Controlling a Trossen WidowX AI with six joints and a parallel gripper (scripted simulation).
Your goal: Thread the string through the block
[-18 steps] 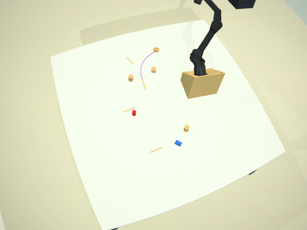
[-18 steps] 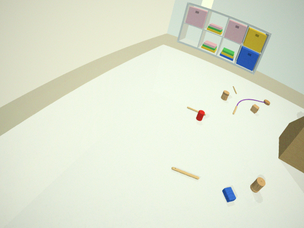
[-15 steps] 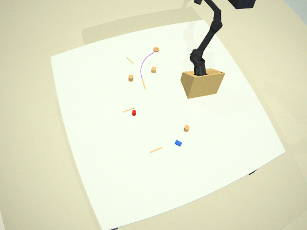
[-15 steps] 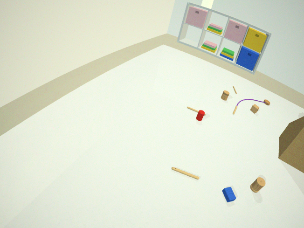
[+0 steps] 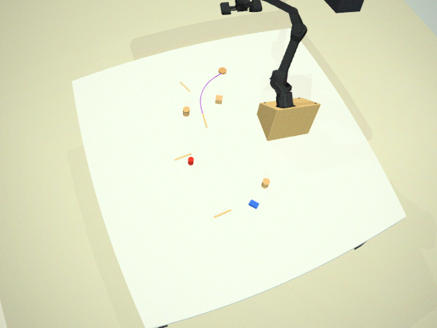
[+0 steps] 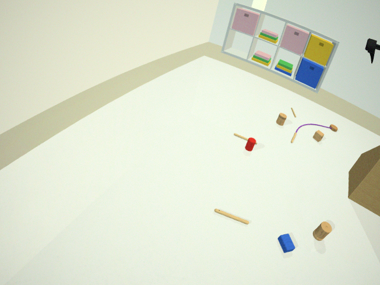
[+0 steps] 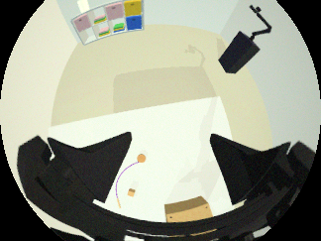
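1. the gripper (image 5: 240, 7) (image 6: 371, 52) (image 7: 171, 135) is released, its fingers spread wide with nothing between them, up in the air well apart from the small things.
2. the black arm (image 5: 289, 56) reaches out to it from a wooden box (image 5: 291, 123) (image 6: 364, 186) (image 7: 188, 211) on the white table (image 5: 163, 251) (image 6: 142, 218) (image 7: 168, 152).
3. the wooden button (image 5: 222, 70) (image 6: 333, 127) (image 7: 142, 158) lies on the table, with the purple string (image 5: 200, 100) (image 6: 310, 124) (image 7: 117, 183) curving away from it.
4. the wooden block (image 5: 218, 99) (image 6: 318, 136) (image 7: 131, 192) sits on the table inside that curve, apart from the string.
5. the string's stick (image 5: 204, 120) (image 6: 294, 137) (image 7: 118, 202) lies flat at the far end of the string, outside the block.
6. beyond the string are a short loose stick (image 5: 184, 86) (image 6: 293, 112) and an upright wooden cylinder (image 5: 186, 111) (image 6: 281, 119).
7. farther off, a red cylinder (image 5: 190, 160) (image 6: 250, 144) stands close by another loose stick (image 5: 182, 156) (image 6: 240, 137).
8. a blue brick (image 5: 253, 204) (image 6: 286, 243) lies near a second wooden cylinder (image 5: 265, 183) (image 6: 322, 231), with a third loose stick (image 5: 222, 213) (image 6: 231, 216) to one side.
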